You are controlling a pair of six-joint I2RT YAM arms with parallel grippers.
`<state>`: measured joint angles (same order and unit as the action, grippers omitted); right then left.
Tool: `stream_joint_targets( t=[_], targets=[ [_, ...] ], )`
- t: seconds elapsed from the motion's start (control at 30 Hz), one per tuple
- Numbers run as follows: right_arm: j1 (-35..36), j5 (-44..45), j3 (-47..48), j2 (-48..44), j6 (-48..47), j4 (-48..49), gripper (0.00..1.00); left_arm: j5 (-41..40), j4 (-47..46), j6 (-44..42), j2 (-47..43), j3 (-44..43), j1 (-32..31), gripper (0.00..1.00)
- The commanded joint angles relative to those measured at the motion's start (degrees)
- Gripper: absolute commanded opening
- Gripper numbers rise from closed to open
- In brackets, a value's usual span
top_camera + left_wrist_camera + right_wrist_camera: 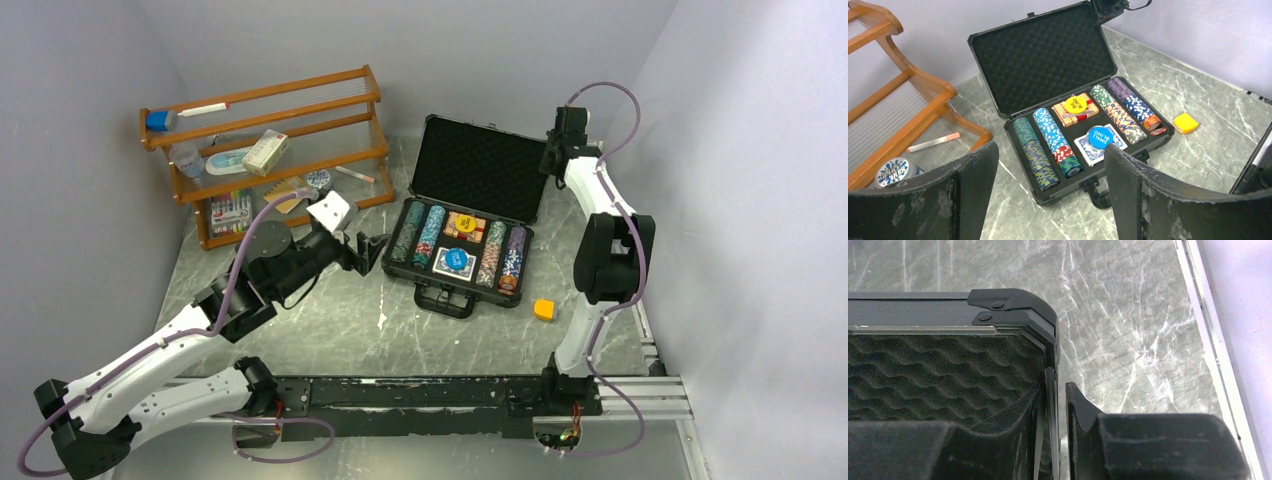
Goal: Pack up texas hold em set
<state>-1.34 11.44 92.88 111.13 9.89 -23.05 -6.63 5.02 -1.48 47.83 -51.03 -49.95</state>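
At the top right corner of the case lid (pixel 1013 305), right fingers (pixel 1148 445) straddle its edge, nearly together, grip uncertain; left fingers (pixel 948 200) gape empty. Closing step: fold it down.

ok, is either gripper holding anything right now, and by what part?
Left gripper is open and empty. Right gripper straddles the case lid at its right edge near the top corner; whether it is clamped yet cannot be told.
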Motion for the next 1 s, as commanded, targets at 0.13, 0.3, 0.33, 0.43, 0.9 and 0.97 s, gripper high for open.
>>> stream_joint_targets(
  t=[0.13,0.3,0.33,0.43,0.9,0.97],
  targets=[
    [-0.2,-2.09,1.35,0.06,-2.78,2.01,0.11,-0.57,-1.08,1.02,0.41,-0.56,0.29,0.82],
    [1.11,0.58,-4.07,-6.35,-1.43,3.68,0.0,-1.17,-0.84,1.55,0.33,-0.83,0.29,0.82],
    [1.61,1.62,-5.36,-8.21,-1.25,3.83,0.0,-1.25,-0.79,1.66,0.33,-0.87,0.3,0.83],
    [3.72,4.93,-9.71,-14.72,-0.23,3.59,0.0,-1.49,-0.5,2.12,0.37,-1.13,0.28,0.83],
    [18.9,18.54,-30.59,-40.75,13.9,-7.9,0.0,-1.75,1.25,4.68,2.93,-3.28,0.29,0.85],
    [20.3,19.42,-33.07,-44.01,16.29,-9.54,0.03,-2.17,1.48,5.3,3.42,-3.61,0.3,0.85]
  ],
)
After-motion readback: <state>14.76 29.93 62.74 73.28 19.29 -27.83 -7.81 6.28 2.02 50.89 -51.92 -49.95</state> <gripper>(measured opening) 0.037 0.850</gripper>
